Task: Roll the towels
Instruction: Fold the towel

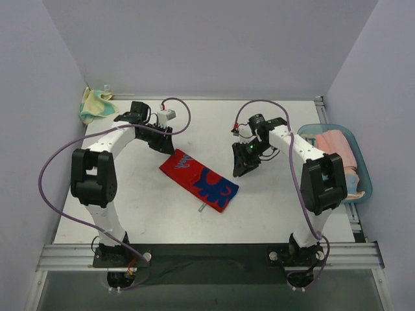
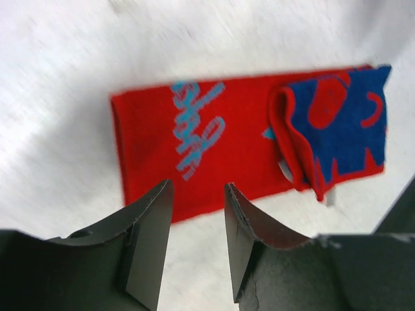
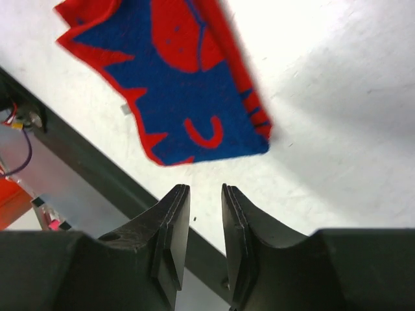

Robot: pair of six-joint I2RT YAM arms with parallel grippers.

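Two soft cloth towels out on the smooth white table; red towel folded into a long flat strip, lying diagonally mid-table, plain red end with pale blue lettering pointing far-left, blue-patterned end near-right; fuzzy terry look, blue end doubled back over itself with a rolled red edge, small white tag poking out underneath. Pale yellow towel with teal patches crumpled up in the far-left corner, well away from both arms. Light blue plastic tray off to the right, pinkish cloth inside.

Left gripper just beside the strip's far-left end; matte black wedge-shaped fingers parted, nothing between them, red cloth right past the tips. Right gripper just right of the blue end, not touching as far as can be seen; fingers only a narrow slot apart, holding nothing, blue corner a little beyond the tips.
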